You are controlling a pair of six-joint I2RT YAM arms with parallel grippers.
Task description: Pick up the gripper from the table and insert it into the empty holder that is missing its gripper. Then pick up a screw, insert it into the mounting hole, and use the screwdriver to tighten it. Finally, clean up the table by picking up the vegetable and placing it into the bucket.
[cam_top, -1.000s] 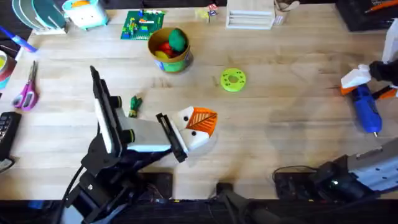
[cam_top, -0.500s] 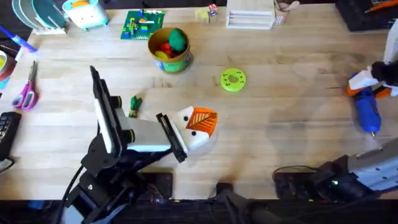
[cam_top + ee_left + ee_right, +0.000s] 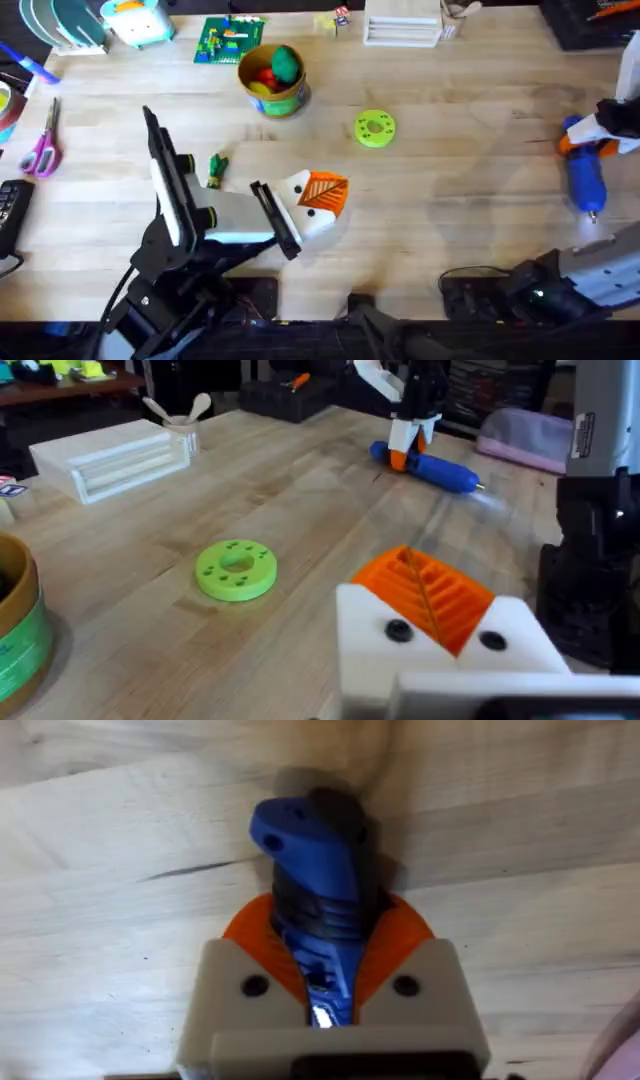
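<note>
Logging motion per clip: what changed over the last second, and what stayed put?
The right gripper, shut on the blue screwdriver, swung it: the tip that pointed slightly rightward toward the near edge now points almost straight at it, and the gripper shifted a little toward the table's right edge. The left gripper, green disc, vegetable and bucket stayed as they were.

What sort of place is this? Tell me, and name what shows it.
Probably a robotics lab workbench: two arms work over a wooden table strewn with practice props, a yellow bucket of toy vegetables, pink-handled scissors and a blue screwdriver held by the right gripper.
</note>
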